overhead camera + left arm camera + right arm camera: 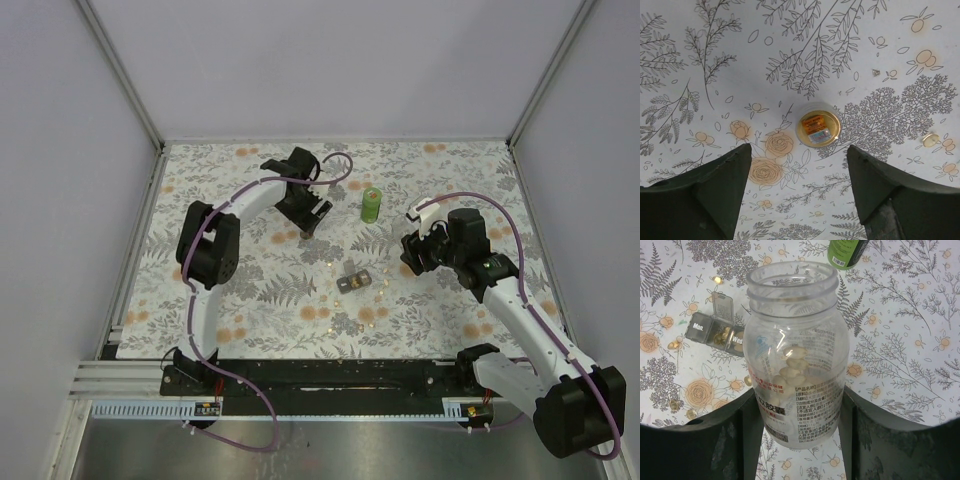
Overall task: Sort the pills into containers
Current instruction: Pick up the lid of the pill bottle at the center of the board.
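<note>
Floral table [250, 300] | right fingers [715, 440] clamp bottle [795, 340], pale pills [790, 371] inside | left fingers [700, 195] spread, empty

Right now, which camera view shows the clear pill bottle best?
The right wrist view: the clear bottle fills the frame, mouth open, pale pills inside, gripped by the right gripper. The top view shows it tiny at that gripper. The left wrist view misses it.

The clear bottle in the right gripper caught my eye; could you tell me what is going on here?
The right gripper holds an uncapped clear bottle with pale pills inside, near the pill organizer, which has one lid up. The left gripper hangs open over a small round container. Loose pills lie on the table.
</note>
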`<state>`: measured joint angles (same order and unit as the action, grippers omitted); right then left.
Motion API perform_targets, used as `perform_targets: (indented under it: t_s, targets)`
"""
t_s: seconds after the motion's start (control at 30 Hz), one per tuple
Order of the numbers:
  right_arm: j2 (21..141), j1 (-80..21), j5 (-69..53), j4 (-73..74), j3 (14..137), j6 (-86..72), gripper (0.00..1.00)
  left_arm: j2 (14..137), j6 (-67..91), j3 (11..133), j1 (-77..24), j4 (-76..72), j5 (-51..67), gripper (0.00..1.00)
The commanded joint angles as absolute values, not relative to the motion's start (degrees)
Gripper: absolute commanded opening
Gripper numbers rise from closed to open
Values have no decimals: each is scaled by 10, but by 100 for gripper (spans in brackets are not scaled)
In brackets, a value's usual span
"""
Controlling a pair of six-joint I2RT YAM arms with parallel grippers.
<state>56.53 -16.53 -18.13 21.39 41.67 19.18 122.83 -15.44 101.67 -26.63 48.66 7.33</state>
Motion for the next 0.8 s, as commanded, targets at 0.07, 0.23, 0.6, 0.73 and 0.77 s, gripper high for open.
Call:
perform_targets:
  t_s: [0.07,0.23,0.6,0.73,0.77]
  targets:
    - [558,-162,-198,209,438,192,0,1241,-162,1056,-277,498,47,82]
    - [558,-162,-204,209,438,192,0,1253,-160,1058,-282,497,43,82]
    - [563,-162,-207,213,439,194,0,1279,-160,1070,-289,502,57,76]
    - [563,-162,-208,212,439,195,0,1285,-160,1070,-294,503,59,73]
    - [563,-162,-207,213,439,195,0,1286,-160,1070,-294,503,61,73]
